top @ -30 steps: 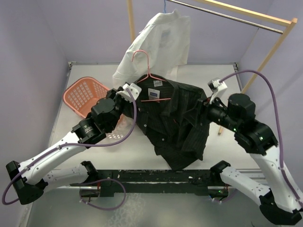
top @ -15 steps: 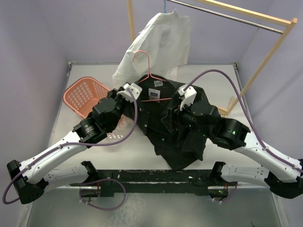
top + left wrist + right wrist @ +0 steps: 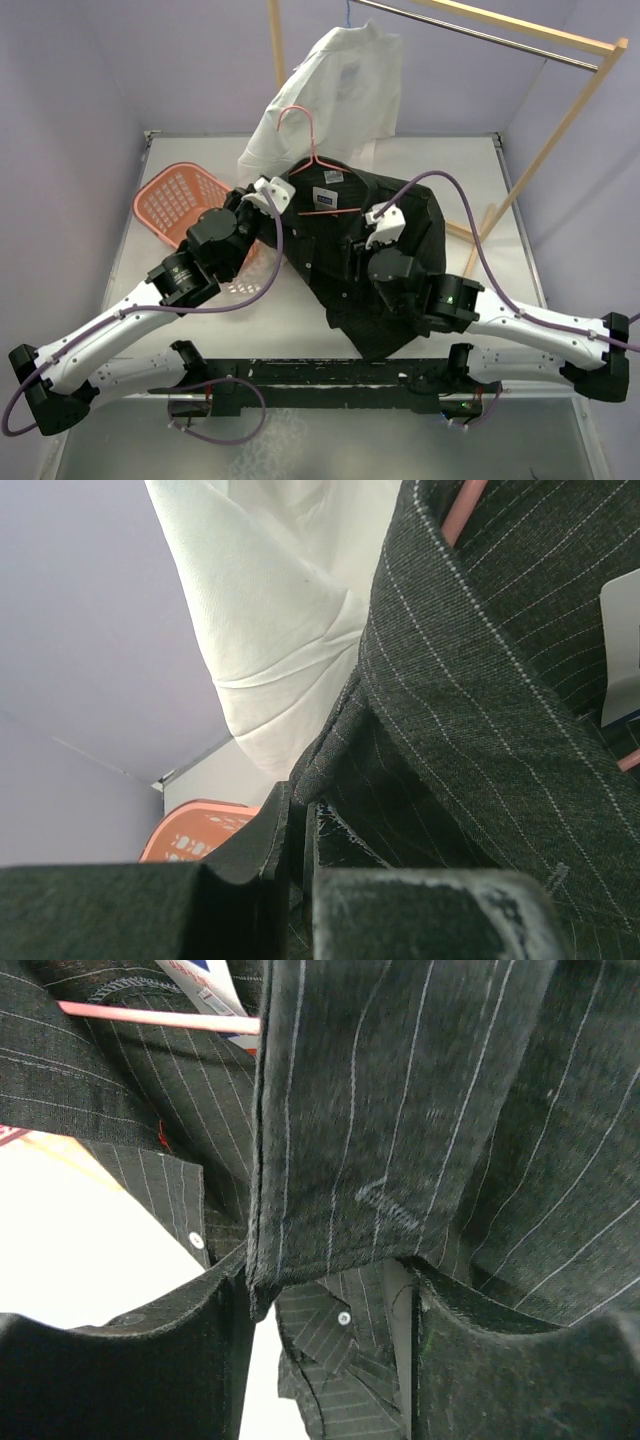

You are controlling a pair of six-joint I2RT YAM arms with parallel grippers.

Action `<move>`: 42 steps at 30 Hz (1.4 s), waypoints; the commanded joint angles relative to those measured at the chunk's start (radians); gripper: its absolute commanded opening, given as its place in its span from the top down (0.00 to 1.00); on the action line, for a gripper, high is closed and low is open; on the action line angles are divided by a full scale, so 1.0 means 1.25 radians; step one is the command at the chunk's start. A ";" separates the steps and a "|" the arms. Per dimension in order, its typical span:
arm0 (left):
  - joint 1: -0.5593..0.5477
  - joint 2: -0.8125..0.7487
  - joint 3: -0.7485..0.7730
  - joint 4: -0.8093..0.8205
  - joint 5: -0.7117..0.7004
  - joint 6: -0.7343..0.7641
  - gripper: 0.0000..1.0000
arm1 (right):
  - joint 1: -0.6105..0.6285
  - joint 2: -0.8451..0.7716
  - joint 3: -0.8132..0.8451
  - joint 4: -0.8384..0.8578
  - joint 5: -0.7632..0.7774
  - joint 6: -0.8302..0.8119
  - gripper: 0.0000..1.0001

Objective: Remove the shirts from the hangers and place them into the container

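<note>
The black pinstriped shirt point(image 3: 325, 265) is held up over the table's middle, still on the pink hanger point(image 3: 305, 130), whose hook sticks up behind the collar. My left gripper point(image 3: 283, 190) is shut on the shirt's cloth beside the collar point(image 3: 300, 830). My right gripper point(image 3: 355, 258) sits over the shirt's front, open, with the buttoned front strip point(image 3: 340, 1140) lying in the gap point(image 3: 325, 1340). The white shirt point(image 3: 340, 90) hangs at the back on the blue hanger point(image 3: 348, 12). The salmon-pink basket point(image 3: 165, 200) stands at the left, beside my left arm.
A wooden rack with a metal rail point(image 3: 480, 35) stands at the back right, one leg point(image 3: 560, 130) slanting down to the table. A white neck label point(image 3: 325, 200) shows inside the black shirt's collar. Purple walls close in on three sides.
My right arm has swung left from the table's right side onto the black shirt's front. The left gripper has kept its hold and barely moved.
</note>
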 commanded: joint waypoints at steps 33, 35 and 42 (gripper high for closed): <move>0.004 -0.038 -0.007 0.064 0.031 -0.039 1.00 | 0.178 -0.102 -0.093 0.485 0.512 -0.293 1.00; 0.004 -0.037 -0.010 0.061 0.030 -0.037 1.00 | 0.178 -0.173 -0.043 0.330 0.525 -0.227 1.00; 0.004 -0.053 -0.025 0.054 0.093 -0.024 1.00 | 0.178 -0.331 0.179 -0.059 0.523 -0.195 1.00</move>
